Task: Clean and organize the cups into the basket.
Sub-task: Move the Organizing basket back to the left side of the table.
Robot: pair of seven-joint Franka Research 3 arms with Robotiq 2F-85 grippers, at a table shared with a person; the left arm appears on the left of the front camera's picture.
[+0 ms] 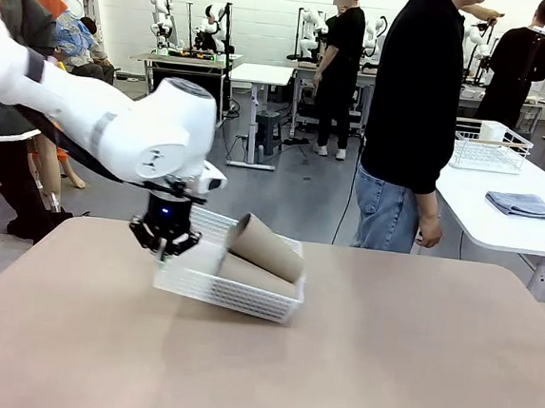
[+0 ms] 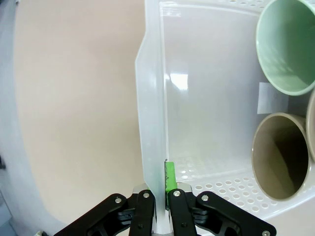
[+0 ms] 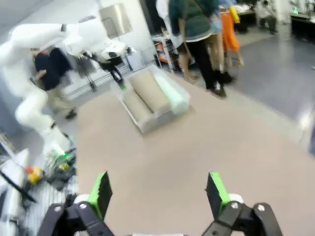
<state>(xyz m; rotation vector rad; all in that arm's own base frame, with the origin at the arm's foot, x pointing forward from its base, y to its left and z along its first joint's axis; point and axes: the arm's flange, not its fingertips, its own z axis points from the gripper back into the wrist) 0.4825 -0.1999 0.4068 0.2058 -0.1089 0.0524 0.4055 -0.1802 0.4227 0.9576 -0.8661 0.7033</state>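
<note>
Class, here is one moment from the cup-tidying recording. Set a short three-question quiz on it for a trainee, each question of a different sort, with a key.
1. True or false: the left gripper is shut on the rim of the basket.
2. Multiple choice: how does the basket sit? A) flat on the table; B) tilted, its gripped end raised; C) upside down.
3. Fill in: in the left wrist view, beside the tan cup lies a cup coloured ____.

Key
1. True: its fingers pinch the basket's wall.
2. B.
3. Mint green.

The right gripper hangs open above the table, away from the basket.
</note>
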